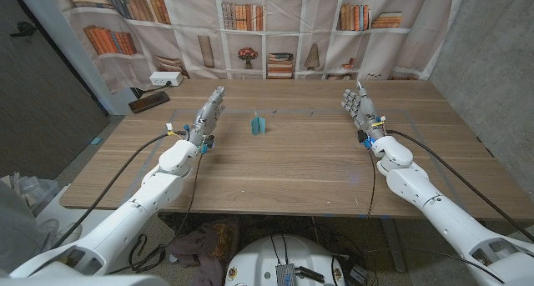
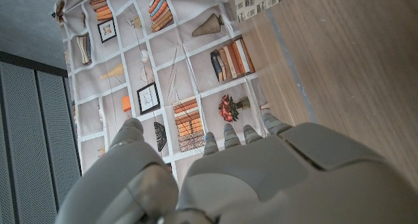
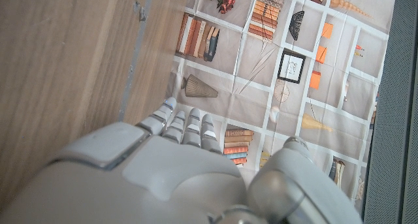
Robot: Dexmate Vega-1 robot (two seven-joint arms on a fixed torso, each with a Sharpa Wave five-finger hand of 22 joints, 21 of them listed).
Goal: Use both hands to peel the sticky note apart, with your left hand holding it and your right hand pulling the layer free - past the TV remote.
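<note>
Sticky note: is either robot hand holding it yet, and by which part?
No. The sticky note stands alone on the table, between the left robot hand and right robot hand. Both are empty, fingers apart.

The sticky note (image 1: 258, 125) stands on the table (image 1: 309, 165) a little left of the middle, nearer the far edge than the near one, between the two hands. The left hand (image 1: 208, 113) is left of it, near, and the right hand (image 1: 360, 107) is well apart on the right side, both reaching toward the far edge. At the far left corner lie the TV remote (image 1: 148, 102) and, behind it, a small box (image 1: 165, 79); a bookshelf backdrop (image 1: 275, 32) hangs behind the far edge.
</note>
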